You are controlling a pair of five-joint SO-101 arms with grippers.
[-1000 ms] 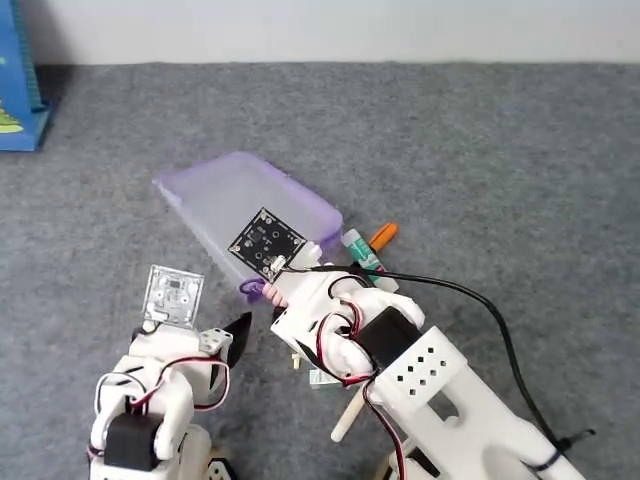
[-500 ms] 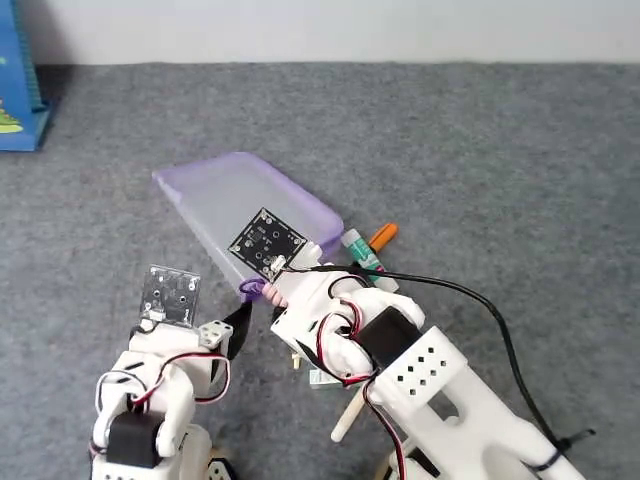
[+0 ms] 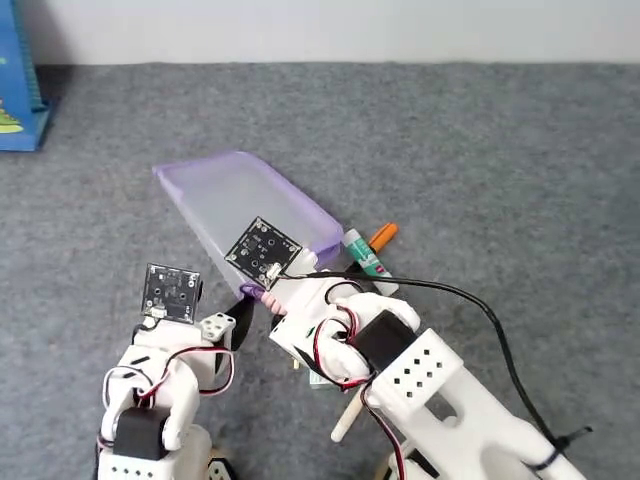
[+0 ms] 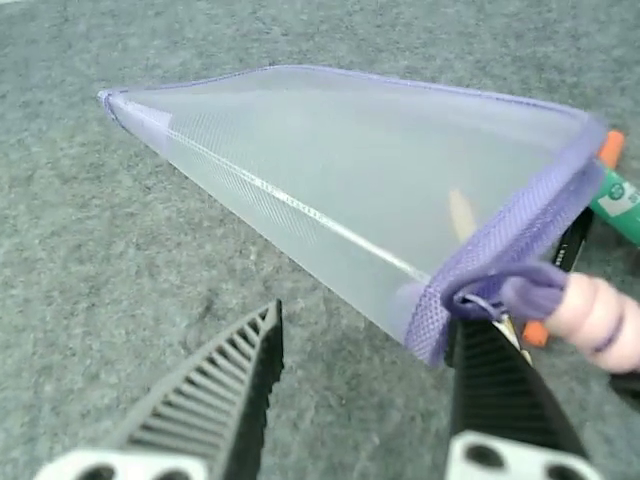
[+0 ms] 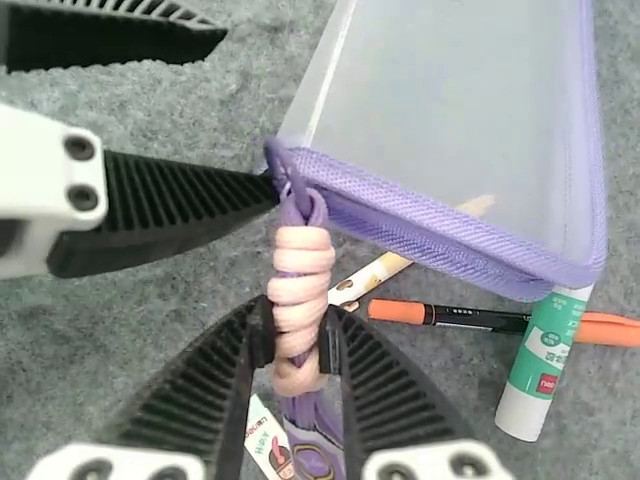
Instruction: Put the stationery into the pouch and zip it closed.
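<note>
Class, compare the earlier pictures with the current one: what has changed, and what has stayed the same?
The left claw moved forward to the near corner of the pouch, open, that corner now between its fingers. Nothing was grasped or released. The right claw stayed shut on the pink zip pull; the orange pen and glue stick stayed put.

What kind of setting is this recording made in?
Probably an indoor tabletop robot bench: grey carpet-like mat against a plain white wall, with a purple pouch, marker and glue stick laid out.
</note>
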